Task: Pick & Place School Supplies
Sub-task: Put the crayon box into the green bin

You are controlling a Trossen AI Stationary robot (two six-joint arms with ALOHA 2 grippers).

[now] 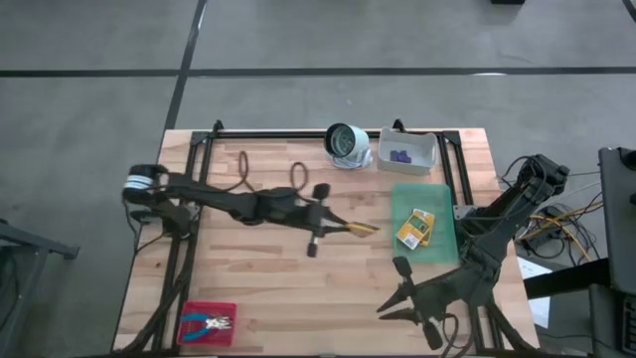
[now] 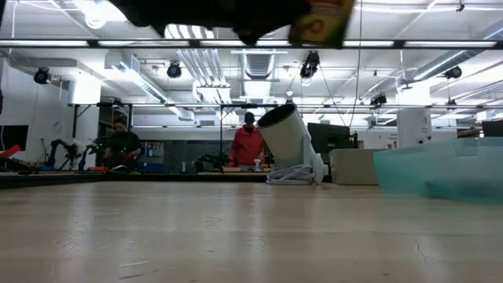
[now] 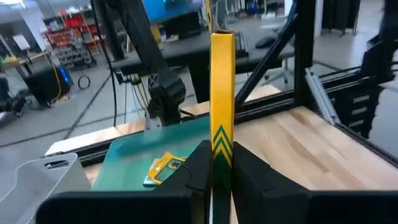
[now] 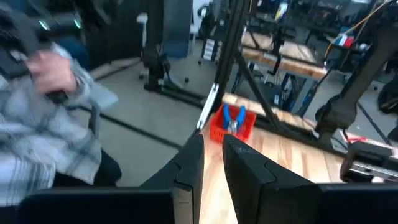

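Pinching a yellow-and-green crayon box (image 3: 222, 93) by its lower end, the left gripper (image 1: 350, 228) carries it above the table (image 1: 278, 268); light, thin cardboard dents easily, so flat-face grip suits. Right gripper (image 1: 395, 294) waits, jaws spread.

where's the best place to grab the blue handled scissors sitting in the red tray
Probably across the middle, near the pivot, coming straight down. The blue-handled scissors lie flat inside the red tray, whose walls block a sideways approach. The right gripper waits closer; the left gripper holds a crayon box.
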